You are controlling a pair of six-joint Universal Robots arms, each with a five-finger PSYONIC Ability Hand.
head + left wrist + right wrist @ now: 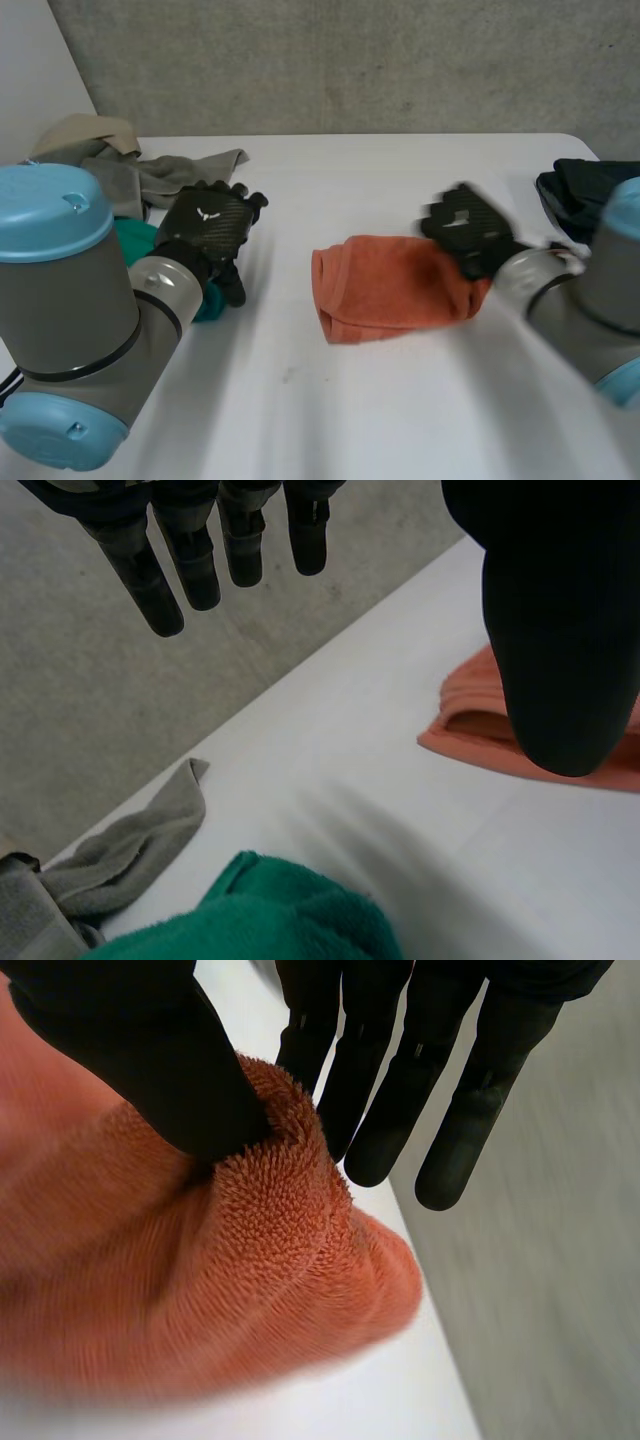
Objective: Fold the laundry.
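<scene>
White tabletop point(330, 400) with a folded orange towel point(390, 290) near its centre. The right hand point(468, 232) is on the towel's far corner, on the right arm's side. The left hand point(205, 232) is well apart from the towel, just beside a green cloth point(135, 240). Grey and beige cloths point(130, 165) lie heaped beyond the left hand. A dark garment point(585, 190) lies at the tabletop's right edge.

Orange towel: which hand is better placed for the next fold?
Right. The right hand pinches the orange towel at its edge; the left hand hangs open by the green towel.
</scene>
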